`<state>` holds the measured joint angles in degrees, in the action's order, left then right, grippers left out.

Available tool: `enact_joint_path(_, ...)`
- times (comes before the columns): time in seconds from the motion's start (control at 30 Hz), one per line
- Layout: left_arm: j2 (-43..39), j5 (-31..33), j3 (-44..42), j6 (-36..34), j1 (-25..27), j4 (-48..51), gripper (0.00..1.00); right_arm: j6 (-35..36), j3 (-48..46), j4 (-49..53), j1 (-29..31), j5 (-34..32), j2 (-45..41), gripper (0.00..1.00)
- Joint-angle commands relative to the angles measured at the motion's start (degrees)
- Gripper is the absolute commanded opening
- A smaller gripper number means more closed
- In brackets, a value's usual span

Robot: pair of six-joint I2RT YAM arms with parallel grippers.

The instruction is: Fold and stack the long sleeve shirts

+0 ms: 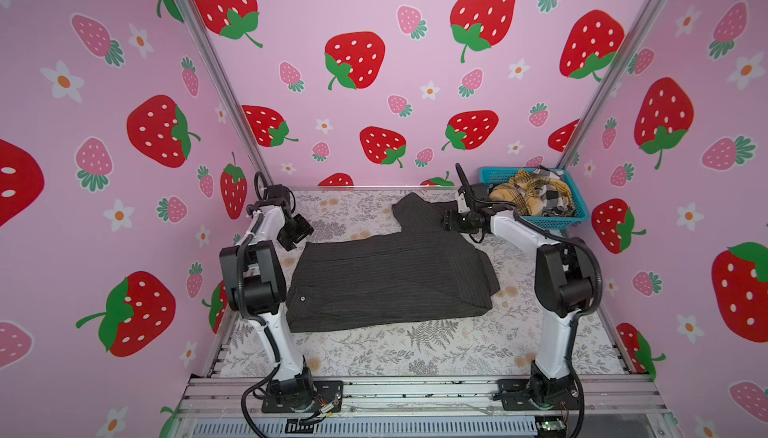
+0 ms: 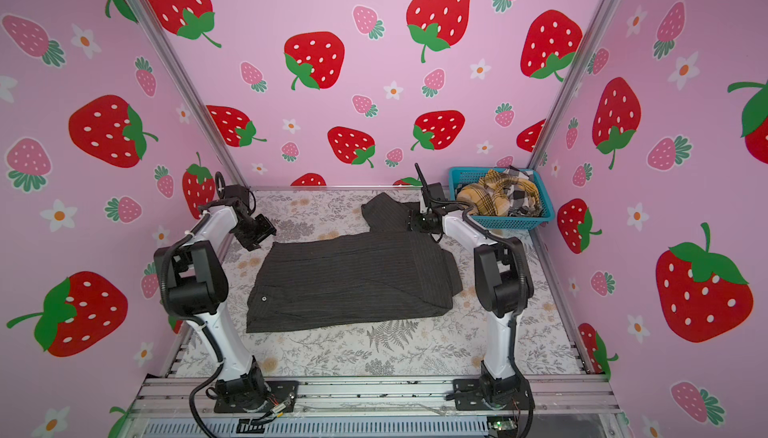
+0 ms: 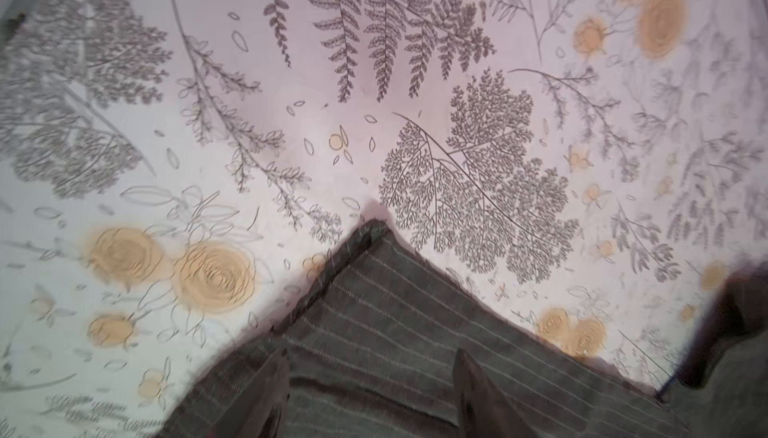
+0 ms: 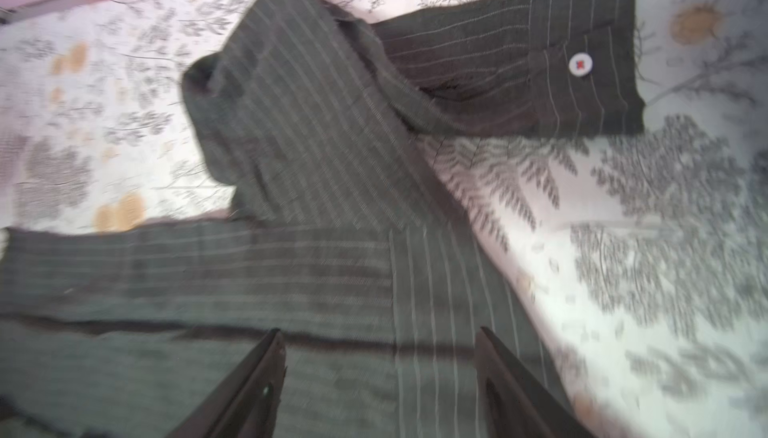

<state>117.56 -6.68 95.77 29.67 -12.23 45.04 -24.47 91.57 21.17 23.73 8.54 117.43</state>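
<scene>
charcoal shirt (image 1: 386, 278): partly folded, flat on floral table (image 1: 374, 353)
left gripper (image 3: 370, 353): jaws apart, empty, over charcoal shirt corner
right gripper (image 4: 379, 330): jaws apart, empty

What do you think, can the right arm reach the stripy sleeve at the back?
Probably yes: the right gripper hangs open just over the dark shirt, and its sleeve lies uncovered close ahead, nothing in between.

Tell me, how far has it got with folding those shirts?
Done: the dark pinstriped shirt lies partly folded on the table, no stack yet. In hand: nothing; the left gripper and right gripper hover open above it, one sleeve sticking out unfolded. Left: finish that shirt, then the plaid and checked shirts heaped in the teal basket.
</scene>
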Motion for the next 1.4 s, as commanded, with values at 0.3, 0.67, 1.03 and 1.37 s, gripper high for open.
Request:
enact_joint_path(0.3,15.6,1.81,16.45,-5.81,0.77,10.19,0.49,5.02,7.03,3.27,-1.97,1.65,7.85,0.73)
enact_joint_path(0.67,14.41,1.12,13.77,-5.64,1.42,8.67,0.0,6.93,15.53,7.09,-1.9,2.88,14.88,0.71)
enact_joint_path(1.03,12.7,2.02,14.97,-5.72,2.08,7.94,0.0,8.34,27.56,9.32,-1.4,3.86,24.13,0.49)
enact_joint_path(1.37,11.01,1.59,15.71,-2.71,2.04,4.26,0.0,8.13,27.75,8.28,-1.66,3.16,18.82,0.0)
